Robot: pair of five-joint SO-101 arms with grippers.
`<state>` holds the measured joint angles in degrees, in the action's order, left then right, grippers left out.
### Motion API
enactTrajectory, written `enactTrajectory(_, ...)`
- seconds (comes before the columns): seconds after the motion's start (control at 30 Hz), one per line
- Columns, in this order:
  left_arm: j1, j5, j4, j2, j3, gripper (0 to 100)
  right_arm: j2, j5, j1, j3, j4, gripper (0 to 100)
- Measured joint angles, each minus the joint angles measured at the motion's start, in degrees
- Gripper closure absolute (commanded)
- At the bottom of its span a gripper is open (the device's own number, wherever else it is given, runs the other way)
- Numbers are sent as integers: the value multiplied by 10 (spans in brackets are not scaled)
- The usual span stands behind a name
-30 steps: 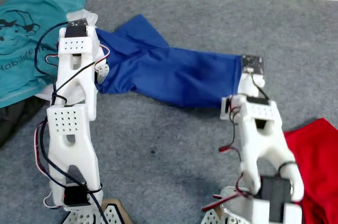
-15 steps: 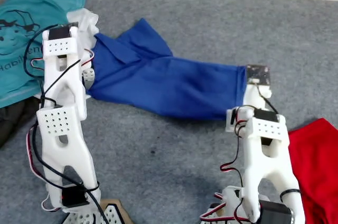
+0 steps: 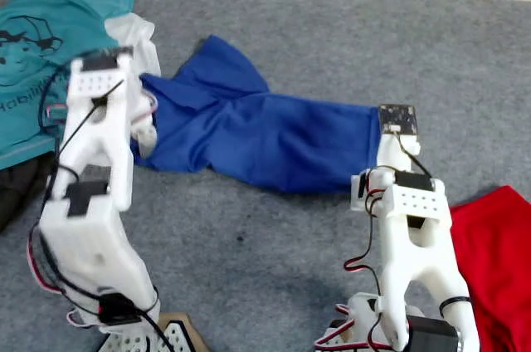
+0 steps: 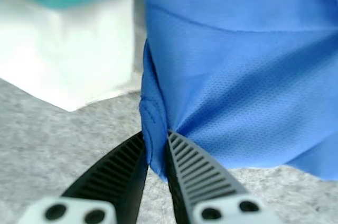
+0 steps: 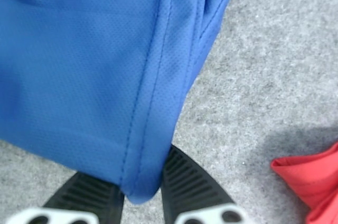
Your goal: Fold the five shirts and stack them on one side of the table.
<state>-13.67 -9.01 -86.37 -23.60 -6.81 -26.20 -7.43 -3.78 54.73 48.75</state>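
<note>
A blue shirt (image 3: 257, 128) stretches across the grey table between the two arms. My left gripper (image 4: 156, 155) is shut on a pinched fold of the blue shirt (image 4: 237, 76) at its left end, beside a white shirt (image 4: 58, 60). My right gripper (image 5: 142, 182) is shut on the hemmed corner of the blue shirt (image 5: 95, 65) at its right end. In the high view the left gripper (image 3: 143, 132) and the right gripper (image 3: 383, 146) hold the two ends. A teal shirt (image 3: 50, 45) lies at the far left and a red shirt (image 3: 494, 244) at the right.
A white shirt (image 3: 137, 36) pokes out from under the teal one, and dark cloth (image 3: 17, 186) lies at the left edge. A corner of the red shirt (image 5: 311, 176) lies near the right gripper. Bare grey table (image 3: 249, 236) shows between the arms and behind the blue shirt.
The left arm has swung and pulled its end of the blue shirt a little left and toward the front. The right arm has drawn back with its corner, then stayed.
</note>
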Motion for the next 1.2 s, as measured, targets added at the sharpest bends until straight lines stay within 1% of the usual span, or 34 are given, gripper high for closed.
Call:
enactTrajectory(0.07,5,0,60,62,108,995,0,-3,0,0,6,991)
enactTrajectory(0.17,11,0,122,155,250,995,0,-19,1,0,26,991)
enactTrajectory(0.27,10,3,153,236,354,995,0,-38,0,0,38,991)
enactTrajectory(0.33,-5,20,160,281,391,995,-3,-55,-9,0,43,991)
enactTrajectory(0.47,-58,57,164,343,405,995,-5,-97,-23,0,73,992)
enactTrajectory(0.63,-104,92,164,354,405,995,-29,-143,-25,0,118,992)
enactTrajectory(0.73,-117,96,151,354,393,995,-82,-168,-25,0,165,992)
enactTrajectory(0.9,-125,105,105,354,360,995,-208,-208,-17,3,264,992)
enactTrajectory(1.0,-134,106,95,354,357,989,-261,-221,-17,16,290,992)
enactTrajectory(1.07,-138,106,94,354,357,989,-270,-222,-17,37,291,992)
enactTrajectory(1.13,-144,112,97,354,363,963,-274,-222,-17,56,288,988)
enactTrajectory(1.2,-147,114,106,354,367,897,-276,-222,-17,64,286,958)
